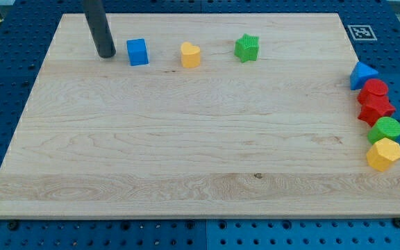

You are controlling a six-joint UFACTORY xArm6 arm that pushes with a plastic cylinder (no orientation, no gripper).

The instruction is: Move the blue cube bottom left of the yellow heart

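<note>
The blue cube sits on the wooden board near the view's top left. The yellow heart lies to its right, at about the same height, with a gap between them. My tip rests on the board just left of the blue cube, a small gap apart from it. The dark rod rises from the tip to the view's top edge.
A green star lies right of the yellow heart. Along the board's right edge stand a blue triangle, a red cylinder, a red star, a green cylinder and a yellow hexagon.
</note>
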